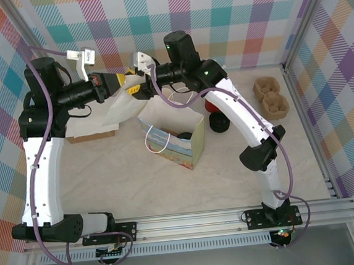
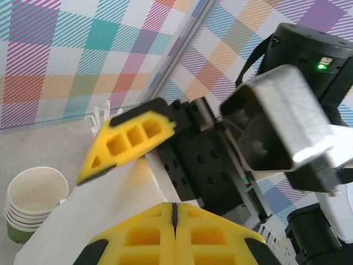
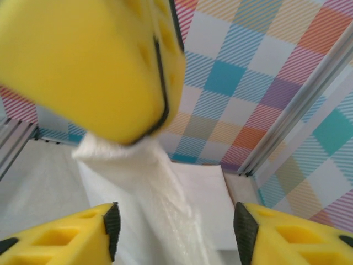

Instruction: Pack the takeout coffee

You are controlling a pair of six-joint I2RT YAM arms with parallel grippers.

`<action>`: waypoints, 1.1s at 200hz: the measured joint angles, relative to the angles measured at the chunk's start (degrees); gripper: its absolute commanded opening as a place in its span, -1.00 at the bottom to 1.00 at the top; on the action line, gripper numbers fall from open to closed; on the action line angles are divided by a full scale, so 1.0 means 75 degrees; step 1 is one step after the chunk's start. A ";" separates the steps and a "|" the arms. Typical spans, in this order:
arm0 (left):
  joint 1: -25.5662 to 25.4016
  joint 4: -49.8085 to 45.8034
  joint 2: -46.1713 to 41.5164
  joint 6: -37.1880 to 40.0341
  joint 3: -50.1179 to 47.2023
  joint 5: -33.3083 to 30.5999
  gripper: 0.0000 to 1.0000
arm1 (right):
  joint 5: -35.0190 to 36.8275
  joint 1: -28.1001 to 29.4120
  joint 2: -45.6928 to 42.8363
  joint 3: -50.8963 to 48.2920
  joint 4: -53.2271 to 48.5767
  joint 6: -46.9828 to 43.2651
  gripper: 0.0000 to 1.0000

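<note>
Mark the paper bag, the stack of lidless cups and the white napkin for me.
paper bag (image 1: 177,146), top external view, on its printed side wall.
stack of lidless cups (image 2: 34,190), left wrist view, inside the top cup.
white napkin (image 3: 138,193), right wrist view, on its hanging fold.

Bright, even light, faint shadows; left fingers (image 3: 83,66) blur badly in the right wrist view.

Left end effector (image 2: 174,210): yellow plastic, matt, faintly grainy, with moulded pockets. Tissue sheet (image 3: 149,193) is soft white paper, crinkled and matt; stacked cups (image 2: 30,201) are paper with a smooth cream lining. Bench (image 1: 138,185) looks pale, marbled and matt; frame rail (image 1: 191,219) is bare ribbed metal with a dull sheen.
</note>
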 measured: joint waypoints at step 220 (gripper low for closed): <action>-0.0009 0.1431 -0.2949 0.0341 -0.2454 -0.3383 0.60 | 0.3139 0.0012 -0.2343 0.0408 -0.2471 0.2308 -1.00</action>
